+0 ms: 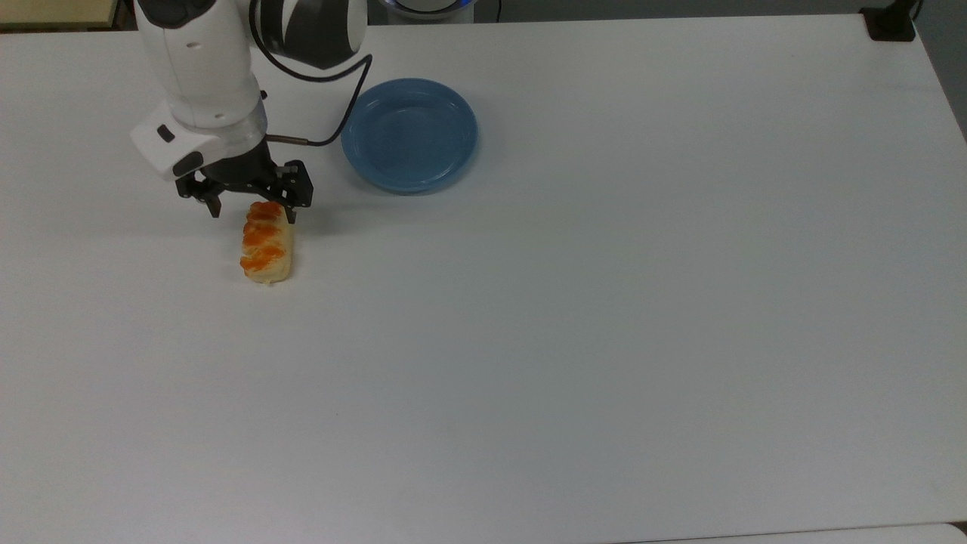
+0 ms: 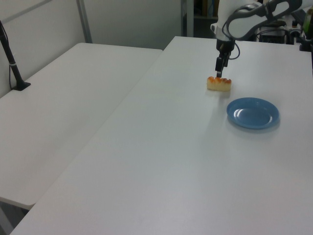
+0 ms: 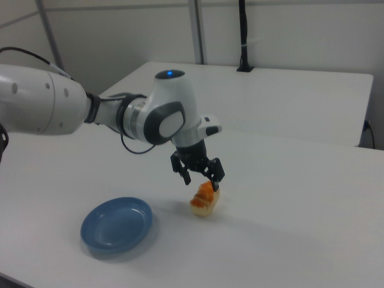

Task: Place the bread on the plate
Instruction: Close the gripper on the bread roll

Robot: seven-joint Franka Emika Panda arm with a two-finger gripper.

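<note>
The bread (image 1: 266,245) is a small cream loaf with orange glazed bumps, lying on the white table toward the top view's left. My gripper (image 1: 251,215) is open and hangs just over the loaf's far end, one finger to each side of it, gripping nothing. From the side, the gripper (image 3: 201,183) has its fingertips a little above the top of the bread (image 3: 205,200). The blue plate (image 1: 409,134) sits bare to the top view's right of the gripper. In the left view the gripper (image 2: 218,73) points down at the bread (image 2: 219,84), with the plate (image 2: 252,113) nearer the camera.
A black clamp (image 1: 891,23) sits on the table's far right corner in the top view. A second white table (image 2: 63,98) adjoins on the left view's left, with a black post (image 2: 11,56) on it. The arm's cable (image 1: 332,113) loops near the plate.
</note>
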